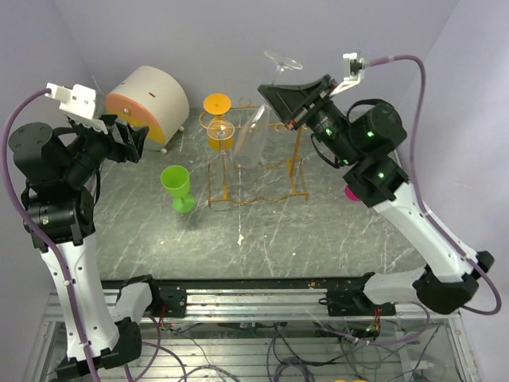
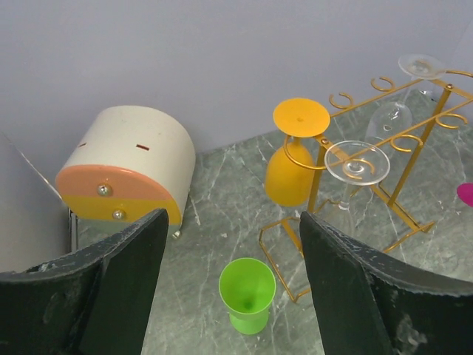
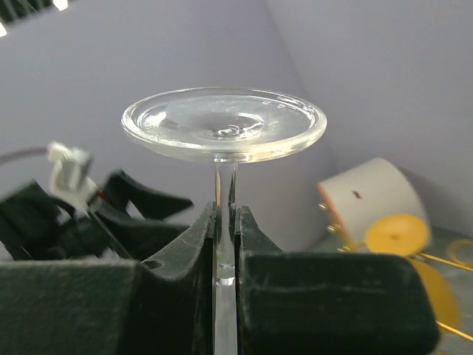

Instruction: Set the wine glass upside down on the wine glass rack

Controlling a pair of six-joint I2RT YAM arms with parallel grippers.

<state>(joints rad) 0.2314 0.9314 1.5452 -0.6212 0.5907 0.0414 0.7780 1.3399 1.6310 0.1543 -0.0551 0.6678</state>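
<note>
- The wine glass (image 1: 248, 140) is held upside down at the wine glass rack (image 1: 299, 163), with its foot at the top and its bowl at the bottom.
- In the overhead view its long axis is seen slanted: the foot lies toward the far right and the bowl toward the near left, among the rack's wires.
- The right gripper (image 1: 270, 92) is clamped on the stem just under the foot.
- That grip is shown best in the right wrist view, where the stem is pinched between the fingers of the right gripper (image 3: 225, 222) and the flat foot of the wine glass (image 3: 224, 122) stands level above them.
- The bowl is hidden in that view.
- From the left wrist, the wine glass (image 2: 391, 117) is seen at the far end of the rack (image 2: 419, 144), its foot above the top rail. Whether glass and rail touch cannot be told.
- Here and in the overhead view an orange glass (image 2: 294, 164) and a second clear glass (image 2: 357, 161) are clearly shown hanging foot-up in the rack.
- The left gripper (image 2: 233, 285) is held with its fingers wide apart and nothing between them, above a green cup (image 2: 247, 294).
</note>
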